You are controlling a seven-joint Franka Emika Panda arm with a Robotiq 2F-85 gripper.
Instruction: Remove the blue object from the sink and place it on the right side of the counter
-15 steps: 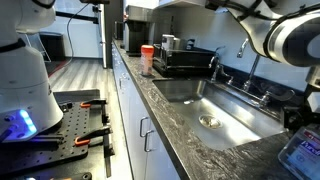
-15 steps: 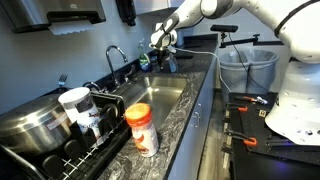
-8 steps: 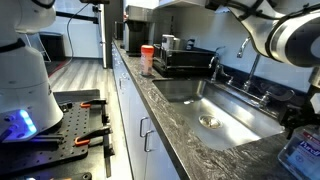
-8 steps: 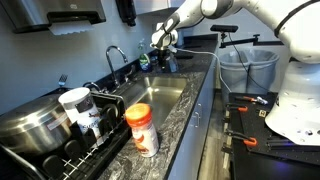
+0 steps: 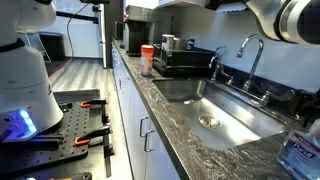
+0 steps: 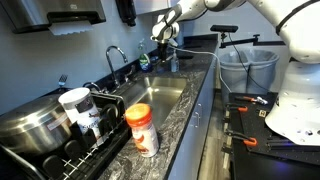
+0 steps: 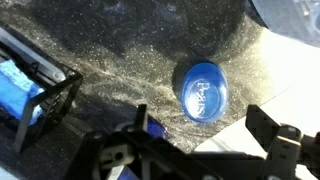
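We see a dark, veined stone tabletop (image 5: 185,140) over white drawers (image 5: 135,110), with a steel sink (image 5: 180,90) and a gooseneck faucet (image 5: 250,50). Only the wrist view clearly shows the blue object (image 7: 203,90). It lies on the stone, outside the sink, clear of the gripper (image 7: 200,114), whose fingers (image 7: 262,122) stand spread and empty.

Both exterior views are evenly, moderately lit, with a soft sheen on the sink (image 5: 235,112). The wrist view is dimmer and blurry; the counter (image 7: 110,60) glints, and the upper right corner is overexposed.
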